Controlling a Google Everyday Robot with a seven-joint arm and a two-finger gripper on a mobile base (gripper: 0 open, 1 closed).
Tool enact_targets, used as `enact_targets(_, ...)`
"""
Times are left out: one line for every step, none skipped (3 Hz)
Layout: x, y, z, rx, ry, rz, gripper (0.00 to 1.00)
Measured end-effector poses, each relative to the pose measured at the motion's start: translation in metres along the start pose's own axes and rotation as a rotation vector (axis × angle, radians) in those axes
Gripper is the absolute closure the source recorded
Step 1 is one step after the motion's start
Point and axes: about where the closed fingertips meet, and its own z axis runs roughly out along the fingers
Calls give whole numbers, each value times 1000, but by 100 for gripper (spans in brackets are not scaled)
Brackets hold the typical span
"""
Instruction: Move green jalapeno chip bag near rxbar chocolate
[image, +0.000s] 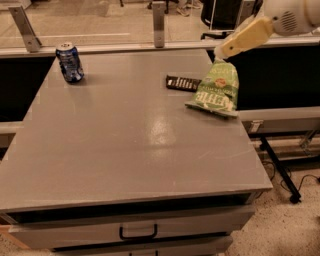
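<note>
The green jalapeno chip bag (218, 91) rests on the grey table (125, 145) near its right edge, its top end raised and its bottom on the tabletop. The rxbar chocolate (183, 83), a dark flat bar, lies just left of the bag, almost touching it. My gripper (224, 51) hangs right above the bag's top end, reaching in from the upper right on the white arm (292, 15). I cannot tell whether it still touches the bag.
A blue soda can (70, 62) stands at the table's far left corner. A rail with metal posts (159, 17) runs behind the table. The table's right edge is just beside the bag. A drawer handle (138, 233) is at the front.
</note>
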Motion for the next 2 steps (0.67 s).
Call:
enact_targets(-67,6,-60,-27,-78,-224,0)
enact_targets(-77,8,-71,-40,-84,-300,0)
